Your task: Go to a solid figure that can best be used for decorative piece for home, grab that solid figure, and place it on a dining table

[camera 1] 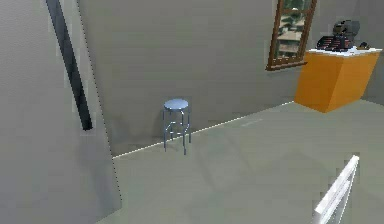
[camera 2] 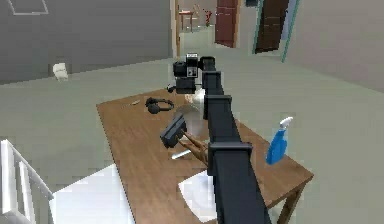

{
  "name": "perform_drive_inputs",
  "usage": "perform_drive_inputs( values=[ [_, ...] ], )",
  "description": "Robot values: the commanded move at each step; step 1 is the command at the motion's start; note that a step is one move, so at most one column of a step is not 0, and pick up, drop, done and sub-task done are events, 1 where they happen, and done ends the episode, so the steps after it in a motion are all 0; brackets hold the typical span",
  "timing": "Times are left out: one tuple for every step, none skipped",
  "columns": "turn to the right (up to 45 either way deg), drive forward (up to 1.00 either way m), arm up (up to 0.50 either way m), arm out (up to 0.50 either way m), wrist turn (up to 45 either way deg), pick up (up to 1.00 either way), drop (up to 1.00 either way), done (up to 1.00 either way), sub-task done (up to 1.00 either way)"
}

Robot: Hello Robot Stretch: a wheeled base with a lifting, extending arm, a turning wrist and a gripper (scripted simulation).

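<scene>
My arm reaches out over a brown wooden dining table (camera 2: 135, 150) in the arm side view. The gripper (camera 2: 184, 72) shows as a dark body near the table's far edge, with the white marker squares on it. A small pale shape (camera 2: 202, 98) sits close against the arm just short of the gripper; I cannot make out what it is or whether it rests on the tabletop. I cannot tell whether the gripper holds anything.
On the table lie a dark headphone-like thing (camera 2: 155, 103), a dark block (camera 2: 175, 131), a blue spray bottle (camera 2: 280, 140) and white paper (camera 2: 195, 195). A white chair (camera 2: 20, 185) stands by it. Ahead are a blue-topped stool (camera 1: 176, 106), an orange counter (camera 1: 335, 80) and a framed window (camera 1: 292, 35).
</scene>
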Motion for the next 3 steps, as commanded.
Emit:
perform_drive_inputs(
  values=[
    [0.0,0.00,0.04,0.00,0.0,0.00,0.00,0.00,0.00],
    [0.0,0.00,0.00,-0.08,0.0,0.00,0.00,0.00,0.00],
    [0.0,0.00,0.00,0.00,0.0,0.00,0.00,1.00,0.00]
  ],
)
